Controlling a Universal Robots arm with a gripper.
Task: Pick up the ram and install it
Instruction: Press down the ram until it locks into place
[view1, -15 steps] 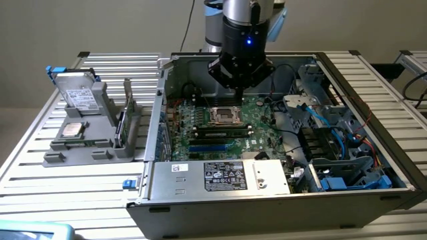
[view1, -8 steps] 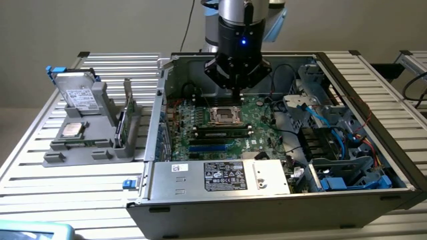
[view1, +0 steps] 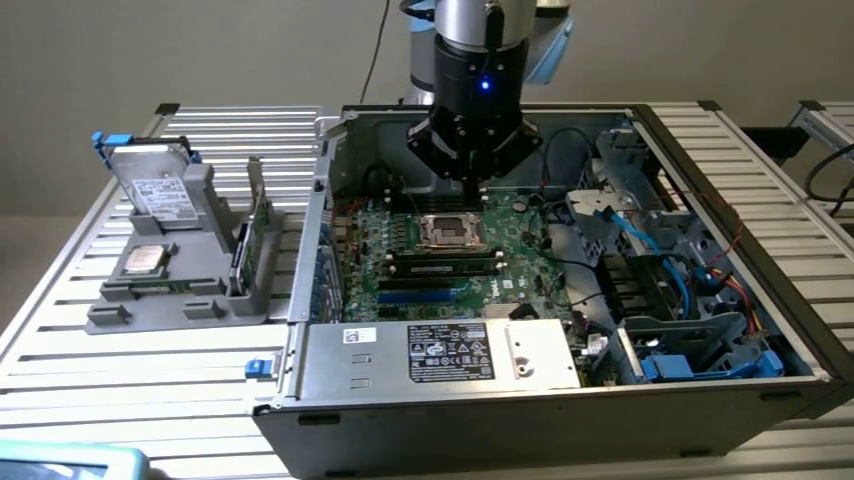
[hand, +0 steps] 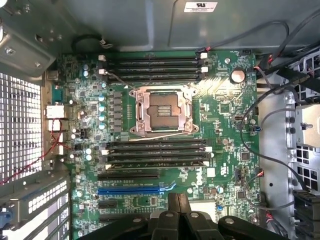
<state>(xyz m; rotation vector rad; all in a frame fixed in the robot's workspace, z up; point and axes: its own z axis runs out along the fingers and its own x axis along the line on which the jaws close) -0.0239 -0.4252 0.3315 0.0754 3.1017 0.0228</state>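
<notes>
While the claw hangs clenched and empty above the motherboard – the ram stands apart in its holder – approaching squarely would help

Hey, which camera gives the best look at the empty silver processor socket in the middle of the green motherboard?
The wrist view: it looks straight down on the silver square processor socket, showing its metal frame and brown centre unobstructed. The exterior view shows the same socket smaller and at a slant, just below the robot's black wrist, with the frame partly readable.
</notes>
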